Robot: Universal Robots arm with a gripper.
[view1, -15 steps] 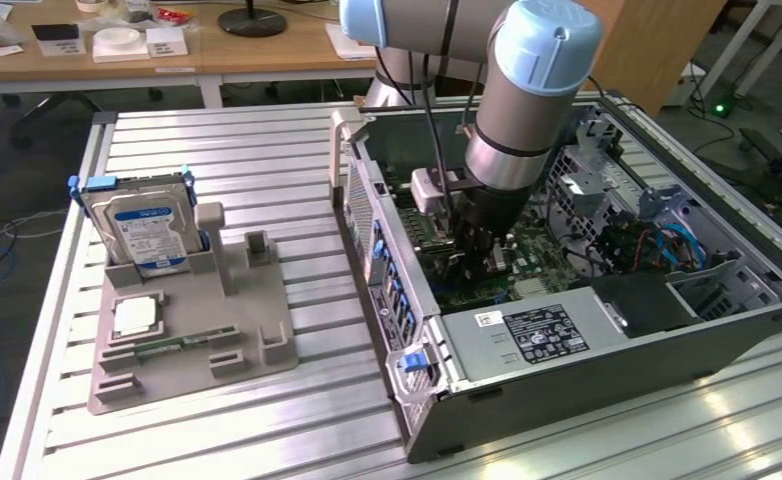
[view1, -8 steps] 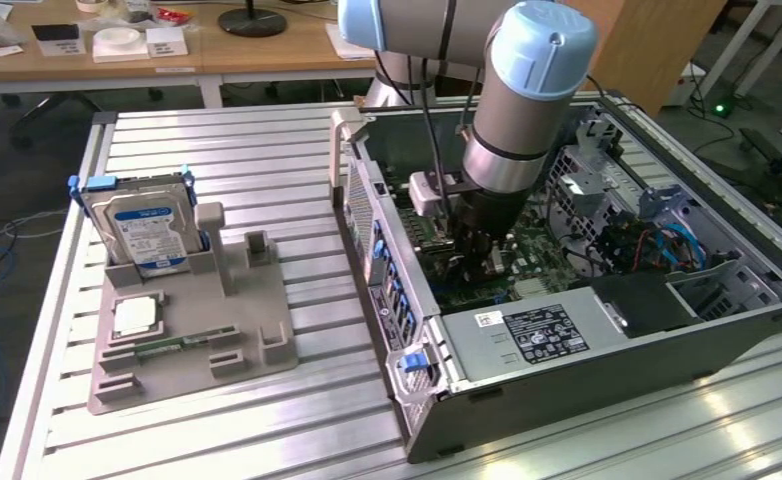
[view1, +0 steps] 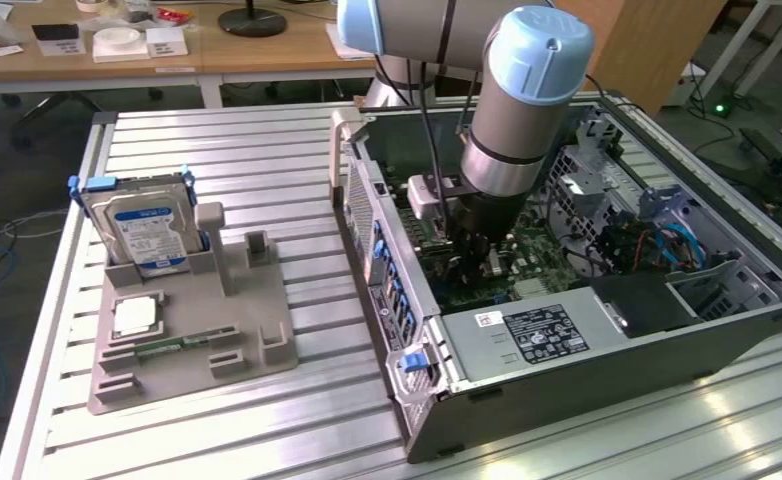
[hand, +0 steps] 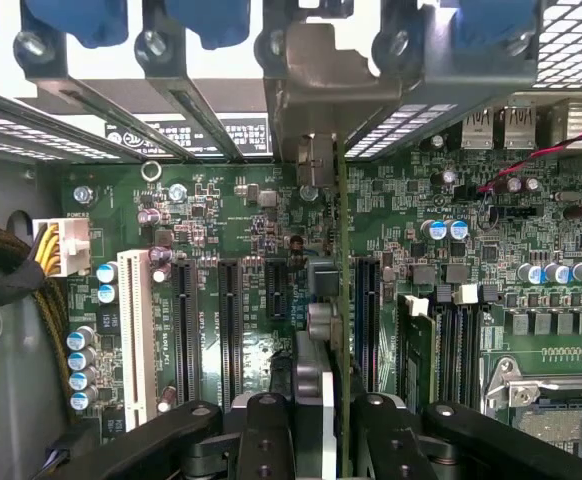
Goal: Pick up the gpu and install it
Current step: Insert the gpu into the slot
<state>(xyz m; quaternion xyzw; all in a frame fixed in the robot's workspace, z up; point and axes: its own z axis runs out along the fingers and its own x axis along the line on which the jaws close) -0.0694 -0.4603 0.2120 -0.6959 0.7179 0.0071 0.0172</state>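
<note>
Item 1. Aluminium slatted table (view1: 231,150): carries everything listed below.

Item 2. Open computer case (view1: 711,330): lies at the 3 o'clock side of the table in the exterior view, side panel off, green motherboard (hand: 221,220) exposed. A grey power supply (view1: 531,335) with a white label sits at the 6 o'clock end of the case.

Item 3. My arm (view1: 518,110): grey tube with a light blue cap, reaching down into the middle of the case.

Item 4. Grey parts holder (view1: 191,340): at 9 o'clock from the case, well apart from it. A blue-labelled hard drive (view1: 144,230) stands upright at its 12 o'clock end; a narrow green memory stick (view1: 164,347) lies flat near its 6 o'clock end.

Item 5. The gpu (hand: 341,300): held edge-on inside the case, standing upright over the motherboard between two black expansion slots (hand: 226,325). Its silver end bracket (hand: 321,90) is up against the rear slot openings of the case. Whether its edge is fully seated in a slot I cannot tell.

Item 6. My gripper (hand: 321,420): black fingers (hand: 266,430) drawn in narrow on either side of the gpu, clamping it.

Item 7. Row of blue-topped capacitors (hand: 79,370): at the motherboard edge, beside a white power connector (hand: 66,245).
</note>
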